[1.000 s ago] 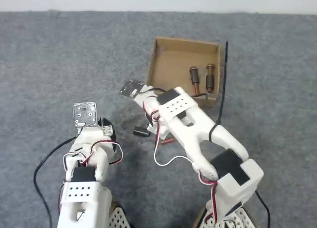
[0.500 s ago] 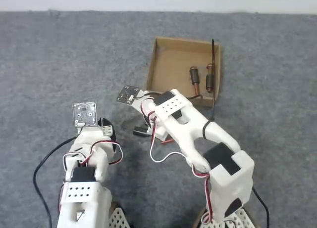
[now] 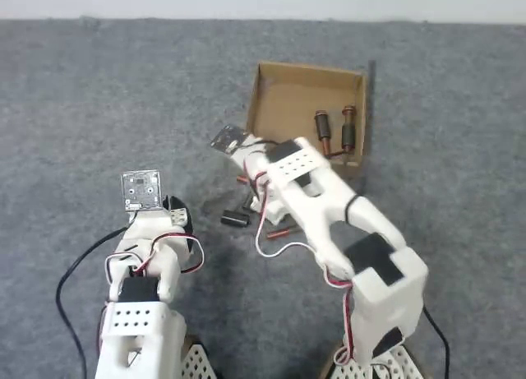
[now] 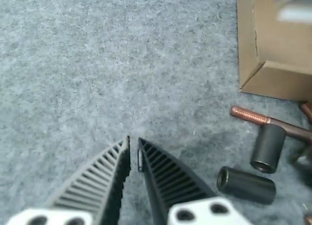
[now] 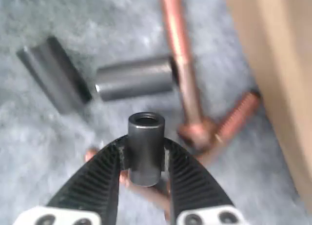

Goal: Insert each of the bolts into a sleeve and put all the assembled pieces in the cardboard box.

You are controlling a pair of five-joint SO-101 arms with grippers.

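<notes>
- Over the last second the right tool was drawn back and swung toward the cardboard box. A sleeve is clamped upright in it.
- Judged: the sleeve has been picked and a bolt is needed next.
- A loose bolt lies on the table just beyond the held sleeve.
- The left tool is unmoved, nearly closed and empty.

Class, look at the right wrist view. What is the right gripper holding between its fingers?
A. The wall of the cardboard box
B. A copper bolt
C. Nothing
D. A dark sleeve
D: the right gripper is shut on a dark sleeve that stands with its open end up, while a copper bolt lies loose beyond it.
</notes>
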